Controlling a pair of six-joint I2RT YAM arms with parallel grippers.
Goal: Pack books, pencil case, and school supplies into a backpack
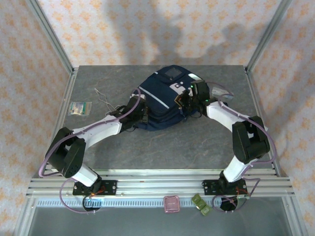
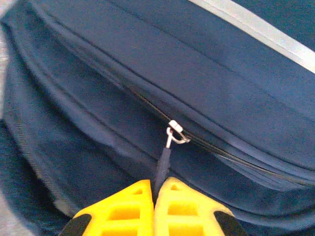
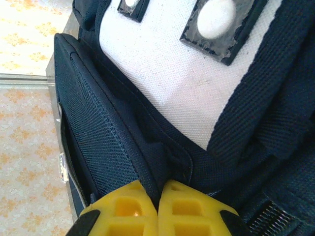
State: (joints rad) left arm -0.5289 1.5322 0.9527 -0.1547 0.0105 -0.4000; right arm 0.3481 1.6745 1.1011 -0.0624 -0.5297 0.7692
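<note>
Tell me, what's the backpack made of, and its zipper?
The backpack looks like matte woven cloth, maybe nylon: the weave shows. The zipper slider looks like metal, silvery and shiny. Its pull tab is dark, maybe rubber or cloth.

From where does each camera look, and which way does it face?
Top external: above, behind the arm bases, looking down at the table and backpack; both arms show.
Left wrist: against the backpack's side; the left gripper pinches the zipper pull.
Right wrist: by the white patch; the right gripper nips fabric.
Shared: all see the backpack.
</note>
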